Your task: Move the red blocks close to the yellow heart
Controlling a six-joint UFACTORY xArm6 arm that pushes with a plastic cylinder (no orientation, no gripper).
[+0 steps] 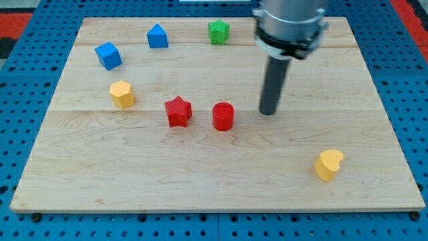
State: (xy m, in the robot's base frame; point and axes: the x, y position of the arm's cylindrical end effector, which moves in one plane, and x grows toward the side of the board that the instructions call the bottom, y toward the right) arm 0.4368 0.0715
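A red star block (pixel 178 111) and a red cylinder block (pixel 223 116) sit side by side near the middle of the wooden board (pixel 214 174). The yellow heart block (pixel 329 164) lies at the view's lower right, well apart from both. My tip (pixel 268 111) rests on the board just right of the red cylinder, with a small gap between them. The rod rises to the arm at the view's top.
A yellow hexagon block (pixel 122 94) sits left of the red star. A blue cube (pixel 108 55), a blue triangle block (pixel 157 36) and a green star block (pixel 219 31) lie along the view's top. Blue pegboard surrounds the board.
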